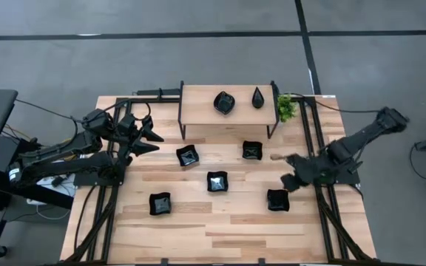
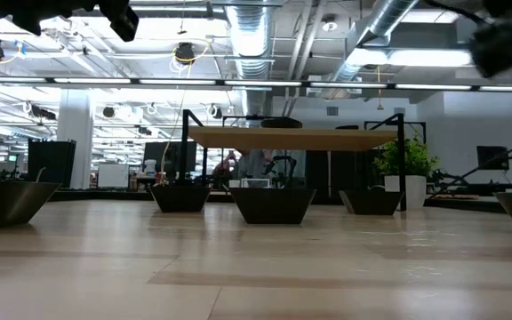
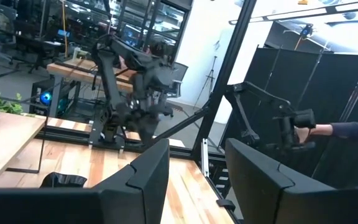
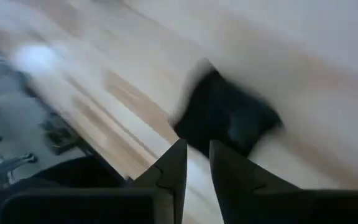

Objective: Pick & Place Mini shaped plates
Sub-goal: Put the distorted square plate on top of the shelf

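**Two dark arms, black all over**

The left arm (image 1: 65, 159), at the frame's left, is matte black, built of blocky jointed segments, with black cables trailing from it. The right arm (image 1: 350, 151), at the frame's right, matches it. Wedge-shaped black fingers (image 3: 138, 180) show flat, angular faces.

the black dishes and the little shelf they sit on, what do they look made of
Black dishes: probably glazed ceramic or glossy plastic; bright highlights glint on their dark surfaces. Shelf: pale wood top with visible grain, matt, on thin black legs that look like metal.
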You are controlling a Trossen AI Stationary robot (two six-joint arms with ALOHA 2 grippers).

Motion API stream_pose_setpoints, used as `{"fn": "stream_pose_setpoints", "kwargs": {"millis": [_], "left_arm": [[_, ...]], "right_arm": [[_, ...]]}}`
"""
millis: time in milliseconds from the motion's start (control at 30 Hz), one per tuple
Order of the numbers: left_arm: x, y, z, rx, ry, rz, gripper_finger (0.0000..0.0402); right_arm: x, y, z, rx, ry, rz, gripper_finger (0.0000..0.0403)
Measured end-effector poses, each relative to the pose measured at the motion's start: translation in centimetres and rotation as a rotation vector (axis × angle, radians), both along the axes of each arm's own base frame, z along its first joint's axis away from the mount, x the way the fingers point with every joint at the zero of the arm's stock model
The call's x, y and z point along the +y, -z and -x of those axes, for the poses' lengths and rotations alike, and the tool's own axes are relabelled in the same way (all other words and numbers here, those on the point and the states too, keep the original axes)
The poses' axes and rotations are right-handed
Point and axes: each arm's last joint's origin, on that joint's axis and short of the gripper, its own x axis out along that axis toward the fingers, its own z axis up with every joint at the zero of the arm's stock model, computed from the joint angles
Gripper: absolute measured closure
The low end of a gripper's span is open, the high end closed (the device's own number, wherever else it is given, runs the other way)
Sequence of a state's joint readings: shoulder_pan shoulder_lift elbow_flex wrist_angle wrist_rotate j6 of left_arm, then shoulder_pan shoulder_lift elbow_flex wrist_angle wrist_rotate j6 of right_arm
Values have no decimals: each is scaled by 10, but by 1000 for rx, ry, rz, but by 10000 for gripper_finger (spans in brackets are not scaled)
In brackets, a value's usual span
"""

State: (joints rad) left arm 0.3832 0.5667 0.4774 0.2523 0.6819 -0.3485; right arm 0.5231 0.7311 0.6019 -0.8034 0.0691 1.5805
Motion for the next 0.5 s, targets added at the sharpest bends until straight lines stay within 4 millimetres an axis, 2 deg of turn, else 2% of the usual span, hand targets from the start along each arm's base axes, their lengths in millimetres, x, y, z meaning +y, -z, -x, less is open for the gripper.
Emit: {"fn": "stream_pose_setpoints", "kwargs": {"millis": [100,267,500], "left_arm": [[0,0,0,0,0,0,243],[0,0,0,-1,0,-3,243],[0,1,-1,4,-1,-1,243]], "right_arm": [[16,7,8,147,60,-87,337],[34,13,12,232,146,-170,337],[40,18,10,278,178,-163,337]]}}
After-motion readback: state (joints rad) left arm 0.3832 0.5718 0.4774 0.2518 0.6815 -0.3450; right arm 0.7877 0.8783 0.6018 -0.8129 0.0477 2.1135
